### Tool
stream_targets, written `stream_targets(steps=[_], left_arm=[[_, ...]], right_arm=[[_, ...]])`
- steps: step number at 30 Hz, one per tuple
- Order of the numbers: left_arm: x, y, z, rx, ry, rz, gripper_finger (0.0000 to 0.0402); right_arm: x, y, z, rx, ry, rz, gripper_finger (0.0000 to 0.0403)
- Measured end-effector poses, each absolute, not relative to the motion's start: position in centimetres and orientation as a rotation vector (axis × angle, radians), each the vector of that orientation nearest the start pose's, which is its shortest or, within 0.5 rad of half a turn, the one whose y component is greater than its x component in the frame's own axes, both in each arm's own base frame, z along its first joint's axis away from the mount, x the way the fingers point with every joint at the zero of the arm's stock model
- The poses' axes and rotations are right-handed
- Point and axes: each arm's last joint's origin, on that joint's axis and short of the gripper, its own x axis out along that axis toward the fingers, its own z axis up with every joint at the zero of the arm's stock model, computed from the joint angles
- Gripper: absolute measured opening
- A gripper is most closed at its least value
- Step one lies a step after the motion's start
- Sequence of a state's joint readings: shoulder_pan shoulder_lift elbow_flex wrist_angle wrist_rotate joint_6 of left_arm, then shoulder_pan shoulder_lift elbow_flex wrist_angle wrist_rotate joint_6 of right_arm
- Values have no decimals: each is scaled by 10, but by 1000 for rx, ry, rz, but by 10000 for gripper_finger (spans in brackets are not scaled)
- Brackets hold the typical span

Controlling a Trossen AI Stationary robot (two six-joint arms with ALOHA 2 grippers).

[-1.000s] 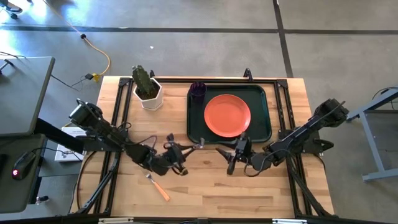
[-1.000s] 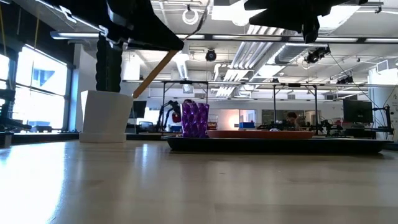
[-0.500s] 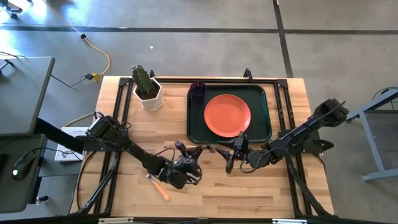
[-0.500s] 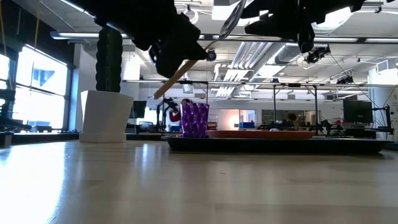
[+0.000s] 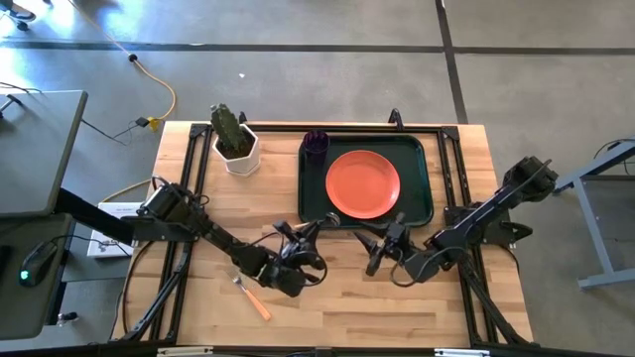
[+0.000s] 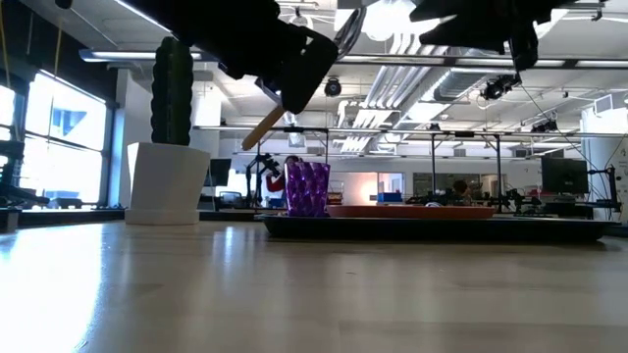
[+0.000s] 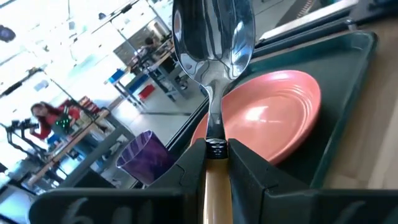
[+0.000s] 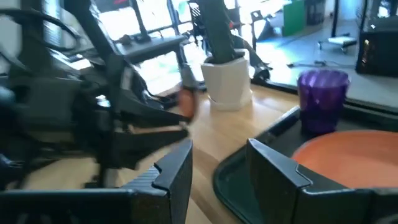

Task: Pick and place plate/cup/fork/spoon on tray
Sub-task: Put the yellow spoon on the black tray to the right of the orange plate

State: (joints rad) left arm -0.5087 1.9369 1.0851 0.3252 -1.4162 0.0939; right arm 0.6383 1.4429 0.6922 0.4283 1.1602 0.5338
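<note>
My left gripper (image 5: 306, 243) is shut on the spoon (image 7: 213, 37), just off the near left corner of the dark green tray (image 5: 310, 203). The spoon's silver bowl (image 5: 320, 225) points toward the tray. The orange-red plate (image 5: 363, 183) lies flat in the tray, and the purple cup (image 5: 316, 142) stands in the tray's far left corner. The fork (image 5: 252, 297) lies flat on the table near the front. My right gripper (image 5: 382, 250) hangs open and empty by the tray's near edge. My left gripper pinches the spoon's orange-tan handle (image 7: 215, 180) between its two fingers, close to where the metal neck begins. The spoon lies along the fingers and sticks out past them. It is lifted clear of the table and slants upward, bowl (image 6: 349, 27) high and handle end (image 6: 261, 130) low.
A white pot with a green cactus (image 5: 235, 145) stands at the far left of the table, beside the tray. Bare wood lies along the table's near edge and to the left of the fork.
My left gripper has carried the spoon toward the table's right edge and a little toward its far edge, closer to the tray's near left corner, still shut on the handle. My right gripper has shifted slightly toward the table's right edge.
</note>
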Motion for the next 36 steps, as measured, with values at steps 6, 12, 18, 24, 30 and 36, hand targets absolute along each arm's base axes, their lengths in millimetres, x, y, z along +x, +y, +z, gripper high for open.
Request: stream_targets(steps=[6,12,18,24,30,36], left_arm=[[351,-157,169,573,378,880,45],[352,-155,169,652,419,874,45],[353,-151,168,745,475,865,45],[353,-151,168,773,489,860,45],[353,-151,168,773,489,860,45],[354,-151,167,761,489,812,45]], right_arm=[[245,146,224,186,47,-536,142],[252,141,227,196,47,-461,142],[263,122,228,241,33,-488,142],[273,107,228,302,45,-429,142],[277,98,225,335,74,-395,140],[280,88,221,321,114,-403,60]])
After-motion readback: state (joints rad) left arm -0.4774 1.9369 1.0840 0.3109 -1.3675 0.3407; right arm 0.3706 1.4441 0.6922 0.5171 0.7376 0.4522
